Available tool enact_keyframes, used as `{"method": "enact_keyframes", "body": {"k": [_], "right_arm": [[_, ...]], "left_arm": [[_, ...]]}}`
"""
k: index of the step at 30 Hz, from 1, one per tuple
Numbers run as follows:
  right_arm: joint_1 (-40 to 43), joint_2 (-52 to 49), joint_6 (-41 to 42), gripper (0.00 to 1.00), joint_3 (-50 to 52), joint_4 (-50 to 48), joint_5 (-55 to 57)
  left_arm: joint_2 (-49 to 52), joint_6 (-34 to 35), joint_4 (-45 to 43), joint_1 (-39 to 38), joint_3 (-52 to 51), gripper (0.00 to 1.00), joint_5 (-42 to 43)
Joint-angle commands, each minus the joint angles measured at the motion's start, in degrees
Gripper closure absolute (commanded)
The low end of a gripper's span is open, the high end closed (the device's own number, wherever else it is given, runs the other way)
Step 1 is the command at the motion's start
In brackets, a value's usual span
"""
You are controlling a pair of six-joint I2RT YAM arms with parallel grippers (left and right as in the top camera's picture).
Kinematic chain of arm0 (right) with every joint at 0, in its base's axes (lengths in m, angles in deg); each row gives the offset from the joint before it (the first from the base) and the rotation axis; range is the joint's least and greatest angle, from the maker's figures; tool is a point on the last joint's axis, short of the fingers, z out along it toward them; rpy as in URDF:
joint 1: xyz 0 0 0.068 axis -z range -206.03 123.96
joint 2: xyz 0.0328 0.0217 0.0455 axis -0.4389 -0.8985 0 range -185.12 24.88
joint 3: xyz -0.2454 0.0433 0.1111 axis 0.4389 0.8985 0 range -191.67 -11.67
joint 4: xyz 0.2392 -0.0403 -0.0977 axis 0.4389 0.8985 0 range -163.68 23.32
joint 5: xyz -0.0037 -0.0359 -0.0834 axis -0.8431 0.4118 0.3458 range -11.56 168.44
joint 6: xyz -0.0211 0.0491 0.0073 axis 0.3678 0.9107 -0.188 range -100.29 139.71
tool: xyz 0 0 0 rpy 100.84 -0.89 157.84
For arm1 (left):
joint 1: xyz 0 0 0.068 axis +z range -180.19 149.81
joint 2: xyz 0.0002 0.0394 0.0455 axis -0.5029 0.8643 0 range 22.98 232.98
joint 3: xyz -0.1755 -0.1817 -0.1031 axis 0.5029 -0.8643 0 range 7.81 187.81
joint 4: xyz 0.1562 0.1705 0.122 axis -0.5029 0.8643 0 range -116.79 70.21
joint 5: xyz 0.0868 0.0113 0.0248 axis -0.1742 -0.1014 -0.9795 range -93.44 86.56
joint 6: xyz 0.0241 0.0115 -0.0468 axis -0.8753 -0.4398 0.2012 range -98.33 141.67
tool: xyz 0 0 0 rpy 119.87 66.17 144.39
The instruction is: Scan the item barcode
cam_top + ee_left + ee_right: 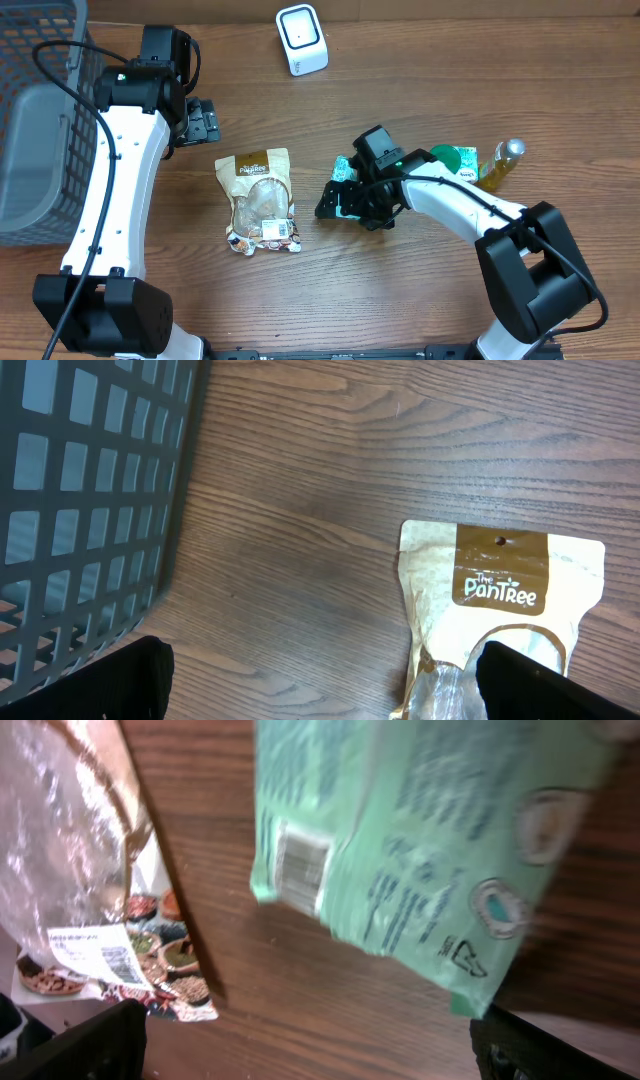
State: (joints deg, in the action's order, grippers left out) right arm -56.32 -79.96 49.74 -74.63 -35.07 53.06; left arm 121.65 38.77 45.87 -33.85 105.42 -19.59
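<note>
A green packet [420, 830] lies on the wooden table, and its barcode [300, 865] faces up in the right wrist view. My right gripper [310, 1050] hangs open just above and beside it, with nothing between its fingers. From overhead the packet [345, 168] peeks out from under the right gripper [335, 200]. A brown and clear snack pouch [260, 200] lies to its left, with a white barcode label [105, 955] near its bottom. The white scanner [300, 40] stands at the table's back edge. My left gripper [205, 122] is open and empty above the table, left of the pouch.
A grey plastic basket [40, 120] fills the left side of the table; its wall [90, 500] is close to the left gripper. A green lid [455, 160] and a yellow bottle [500, 165] lie behind the right arm.
</note>
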Motion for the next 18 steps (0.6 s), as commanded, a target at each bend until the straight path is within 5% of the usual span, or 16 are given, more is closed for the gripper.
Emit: {"method": "enact_keyframes", "body": {"k": [1, 7, 18], "right_arm": [[-1.7, -0.2, 0.0, 0.00, -0.8, -0.2, -1.2], [-4.0, 0.0, 0.2, 0.00, -1.4, 0.8, -1.3], [3.7, 1.3, -5.2, 0.00, -11.0, 8.6, 0.5]], "left_arm": [[0.2, -0.4, 0.0, 0.3, 0.8, 0.00, -0.7], [0.2, -0.4, 0.0, 0.3, 0.8, 0.00, -0.7], [0.2, -0.4, 0.0, 0.3, 0.8, 0.00, -0.7]]}}
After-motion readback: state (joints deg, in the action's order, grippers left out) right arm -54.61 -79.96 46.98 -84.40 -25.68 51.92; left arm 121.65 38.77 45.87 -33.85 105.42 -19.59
